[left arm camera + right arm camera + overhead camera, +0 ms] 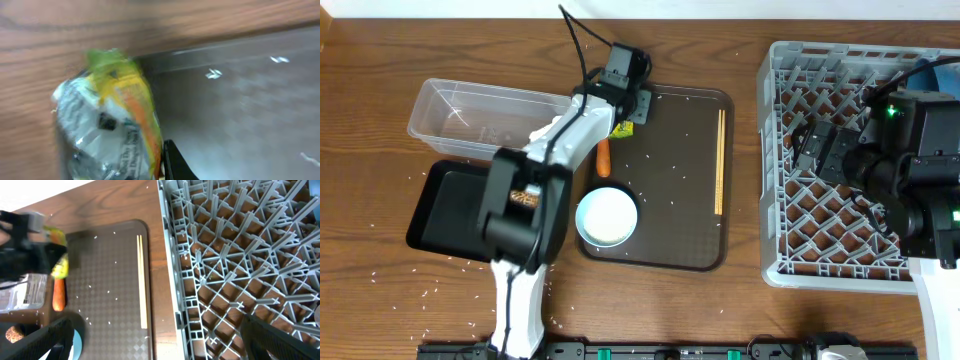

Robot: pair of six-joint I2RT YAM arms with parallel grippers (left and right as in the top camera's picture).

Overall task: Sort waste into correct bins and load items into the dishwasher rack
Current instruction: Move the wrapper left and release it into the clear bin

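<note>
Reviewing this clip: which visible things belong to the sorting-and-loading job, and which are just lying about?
Job: yellow-green printed wrapper, small orange carrot, round white bowl, thin wooden chopsticks, clear plastic tub, shallow black tray, grey plastic lattice rack.
Lying about: brown rectangular serving tray, wooden table.

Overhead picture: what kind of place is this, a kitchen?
Likely a robot practice table for clearing dishes: a grey dishwasher rack, a brown tray holding a white bowl, and a white robot arm.
</note>
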